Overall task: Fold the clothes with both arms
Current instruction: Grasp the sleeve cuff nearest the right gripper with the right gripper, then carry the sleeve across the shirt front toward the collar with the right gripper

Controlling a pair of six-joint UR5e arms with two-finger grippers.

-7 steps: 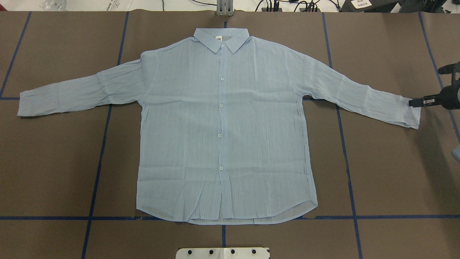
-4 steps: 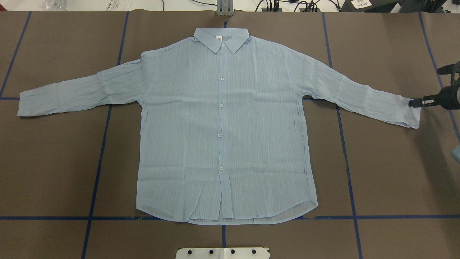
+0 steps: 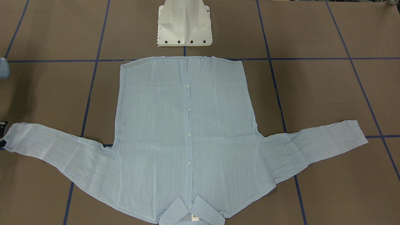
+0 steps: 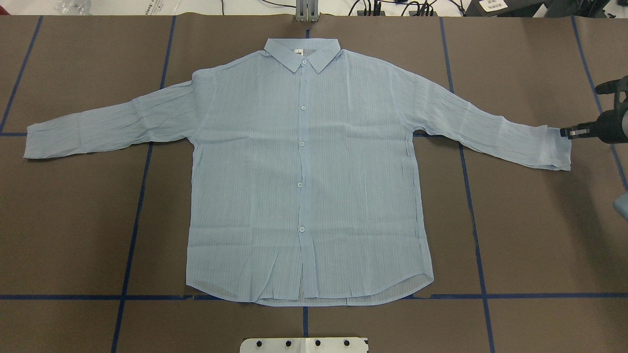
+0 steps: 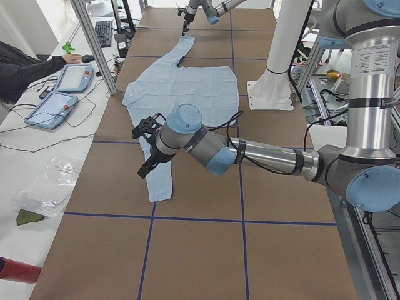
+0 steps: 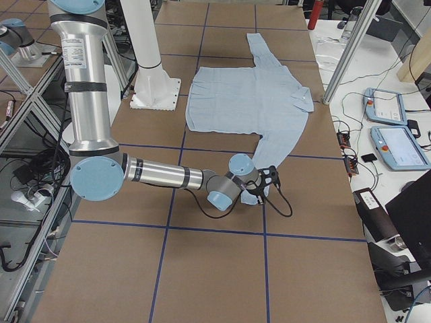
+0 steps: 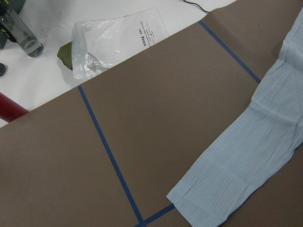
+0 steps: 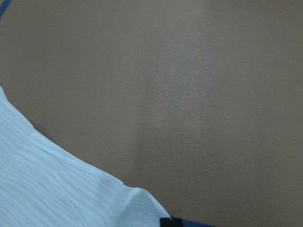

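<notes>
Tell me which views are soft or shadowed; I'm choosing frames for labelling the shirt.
Right wrist view: soft throughout, the shirt cuff too close to focus. Overhead view: sharp, evenly lit, a faint arm shadow on the table beside the right gripper. Left wrist view: crisp, mild glare on the plastic bag.

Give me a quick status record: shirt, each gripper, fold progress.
shirt: flat on the table, front up, buttoned, both sleeves spread, collar farthest from the white base
right gripper: at the right cuff's far corner, apparently pinching it
left gripper: above the table beside the left cuff, not touching; open or shut cannot tell
folds done: none
</notes>
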